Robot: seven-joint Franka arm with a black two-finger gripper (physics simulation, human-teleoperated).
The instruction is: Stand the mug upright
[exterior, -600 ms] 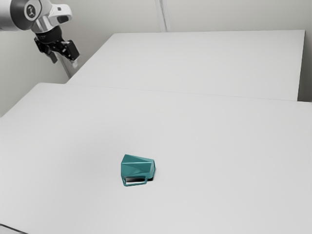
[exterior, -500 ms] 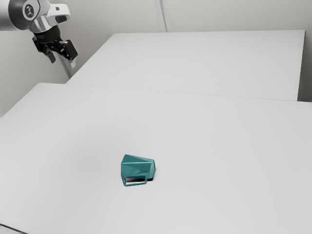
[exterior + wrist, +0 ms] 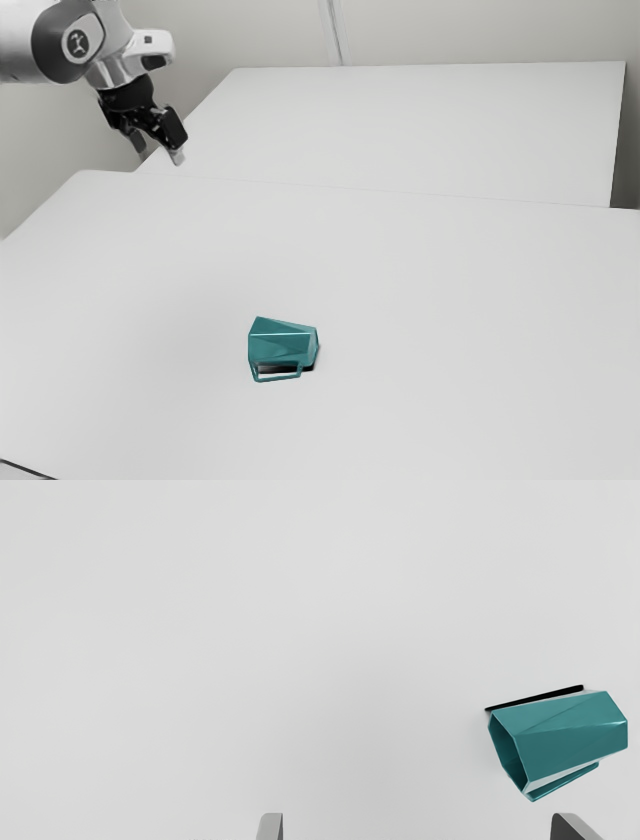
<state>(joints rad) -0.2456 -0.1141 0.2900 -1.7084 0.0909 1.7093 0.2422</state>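
Our mug [image 3: 282, 345] lies on its side on the near table [image 3: 450, 320], so righting it is left to us; we hold our gripper [image 3: 160, 156] open and empty, toward the exterior view's far left

Between the raised gripper [image 3: 160, 155] and the tabletop [image 3: 450, 350], open air is left for passage, and room for a hand is offered by white surface on every side of the mug [image 3: 283, 343]. Between the parted fingers [image 3: 270, 827], only tabletop is seen in the wrist view. The way low over the table is blocked by the mug's tipped body, and its near flank in the exterior view is obstructed by the handle [image 3: 565, 783].
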